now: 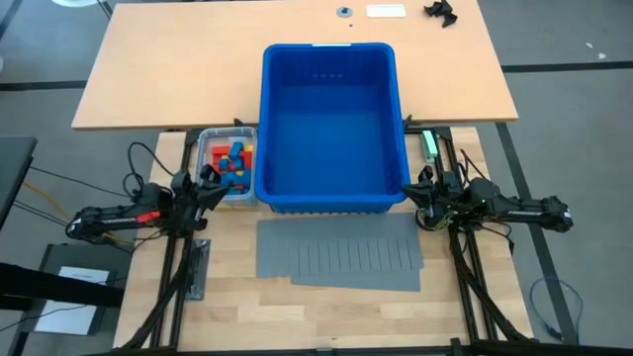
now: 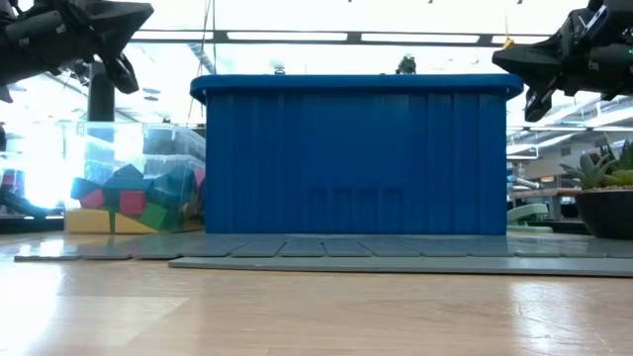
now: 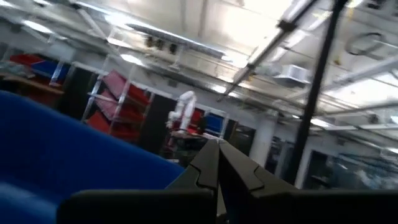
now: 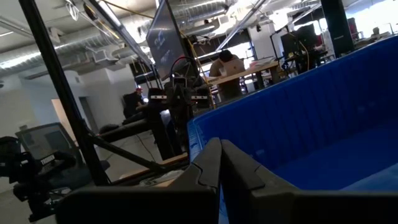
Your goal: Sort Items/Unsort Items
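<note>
Blue plastic fills the middle of the table: the large bin [image 1: 331, 124] stands bare inside, so no sorting is done yet. All the toy blocks [image 1: 232, 162] sit heaped in the small clear tub [image 1: 226, 196] just left of it. My left gripper [image 1: 210, 184] hovers clenched beside that tub, grasping nothing; my right gripper [image 1: 423, 190] waits clenched and bare at the bin's right corner. Grey divider sheets [image 1: 338, 252] lie flat, unused.

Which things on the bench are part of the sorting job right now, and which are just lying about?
Job:
toy blocks in the clear tub
blue bin
grey divider sheets
left gripper, shut
right gripper, shut

Lying about:
white card
black object
small round part
</note>
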Robot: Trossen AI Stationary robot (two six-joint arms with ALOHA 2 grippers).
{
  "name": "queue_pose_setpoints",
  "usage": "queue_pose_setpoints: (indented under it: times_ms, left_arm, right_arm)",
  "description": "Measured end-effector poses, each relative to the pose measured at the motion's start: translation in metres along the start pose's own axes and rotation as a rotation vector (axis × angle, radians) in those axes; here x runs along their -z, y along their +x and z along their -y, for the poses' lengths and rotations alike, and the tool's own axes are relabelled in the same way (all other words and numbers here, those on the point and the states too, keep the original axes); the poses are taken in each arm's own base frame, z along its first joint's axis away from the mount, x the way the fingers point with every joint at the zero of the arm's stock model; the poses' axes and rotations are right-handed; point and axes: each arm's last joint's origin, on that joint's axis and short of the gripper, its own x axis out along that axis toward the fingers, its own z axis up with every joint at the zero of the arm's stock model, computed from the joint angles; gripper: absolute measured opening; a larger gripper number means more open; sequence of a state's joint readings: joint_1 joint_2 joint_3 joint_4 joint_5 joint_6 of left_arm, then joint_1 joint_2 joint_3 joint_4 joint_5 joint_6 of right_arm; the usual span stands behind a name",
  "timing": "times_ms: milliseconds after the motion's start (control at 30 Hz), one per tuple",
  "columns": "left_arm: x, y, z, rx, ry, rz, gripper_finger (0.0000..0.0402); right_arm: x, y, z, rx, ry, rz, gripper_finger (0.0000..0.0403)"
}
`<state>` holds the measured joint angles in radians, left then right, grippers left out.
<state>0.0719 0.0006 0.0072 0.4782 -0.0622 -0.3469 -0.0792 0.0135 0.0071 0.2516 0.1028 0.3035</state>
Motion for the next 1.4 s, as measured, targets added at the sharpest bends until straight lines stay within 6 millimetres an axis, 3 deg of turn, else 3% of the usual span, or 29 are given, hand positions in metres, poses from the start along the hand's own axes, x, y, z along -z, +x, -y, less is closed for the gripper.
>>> queue_pose_setpoints:
  times_ms: [200, 500, 1400]
  left_arm:
    - [-0.003, 0.000, -0.001, -0.058, -0.031, 0.038, 0.0019]
    - [-0.027, 0.000, 0.007, -0.037, 0.025, 0.214, 0.0019]
    - [-0.021, 0.002, 0.005, -0.040, 0.139, 0.144, 0.0019]
  right_arm:
    - [0.000, 0.000, 0.000, 0.000, 0.000, 0.000, 0.0009]
    - [0.000, 0.000, 0.000, -0.001, 0.000, 0.000, 0.0009]
    - [0.000, 0.000, 0.000, -0.001, 0.000, 0.000, 0.0009]
